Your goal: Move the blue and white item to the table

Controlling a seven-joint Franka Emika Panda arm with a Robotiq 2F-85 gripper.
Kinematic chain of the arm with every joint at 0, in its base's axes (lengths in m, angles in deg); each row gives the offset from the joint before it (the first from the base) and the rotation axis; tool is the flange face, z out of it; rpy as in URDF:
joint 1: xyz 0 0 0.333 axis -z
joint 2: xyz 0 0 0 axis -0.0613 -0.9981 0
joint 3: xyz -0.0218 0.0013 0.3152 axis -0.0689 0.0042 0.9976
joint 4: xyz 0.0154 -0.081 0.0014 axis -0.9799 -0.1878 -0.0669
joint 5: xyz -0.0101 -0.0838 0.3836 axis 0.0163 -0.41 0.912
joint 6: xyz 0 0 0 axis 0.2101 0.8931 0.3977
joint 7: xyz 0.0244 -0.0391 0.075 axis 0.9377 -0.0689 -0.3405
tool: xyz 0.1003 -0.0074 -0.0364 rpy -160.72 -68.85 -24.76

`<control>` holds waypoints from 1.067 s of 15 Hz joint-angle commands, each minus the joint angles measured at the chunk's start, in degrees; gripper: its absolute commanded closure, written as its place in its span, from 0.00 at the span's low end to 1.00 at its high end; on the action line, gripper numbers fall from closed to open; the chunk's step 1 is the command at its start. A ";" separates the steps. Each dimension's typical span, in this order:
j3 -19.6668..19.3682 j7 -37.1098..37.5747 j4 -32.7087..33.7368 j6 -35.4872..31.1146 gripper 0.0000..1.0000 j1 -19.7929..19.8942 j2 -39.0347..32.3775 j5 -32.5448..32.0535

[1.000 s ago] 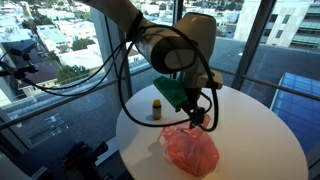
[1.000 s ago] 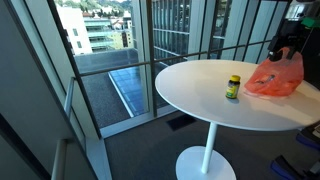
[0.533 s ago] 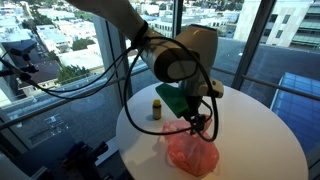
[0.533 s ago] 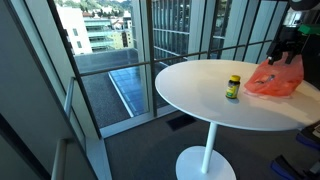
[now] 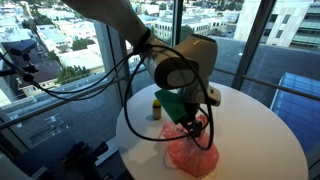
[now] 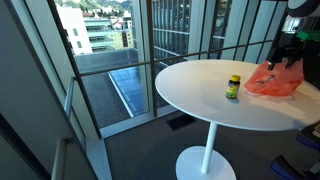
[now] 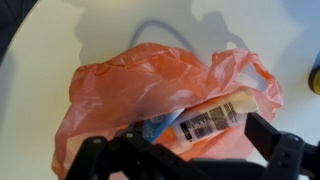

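Hand [image 7: 185, 152], fingers [image 7: 275, 150] spread, hovers just above the blue and white item [image 7: 205, 120], which we find inside the pink bag [image 7: 110, 90] on the table [image 7: 60, 30], its long axis nearly along the finger-to-finger line.

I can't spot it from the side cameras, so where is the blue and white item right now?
In the wrist view, the blue and white item lies inside the pink-red bag, at its opening, just ahead of the tool.
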 commanded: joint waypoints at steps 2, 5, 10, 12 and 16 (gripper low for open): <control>0.06 -2.58 -2.03 1.37 0.00 1.94 1.06 2.15; -0.70 -2.02 -3.83 2.38 0.00 2.80 2.06 1.90; -2.56 -0.69 -6.07 3.88 0.00 3.70 3.63 0.56; -3.27 -0.35 -6.60 4.08 0.00 3.72 4.16 0.29; -4.05 0.41 -6.58 3.27 0.00 3.50 4.42 -0.24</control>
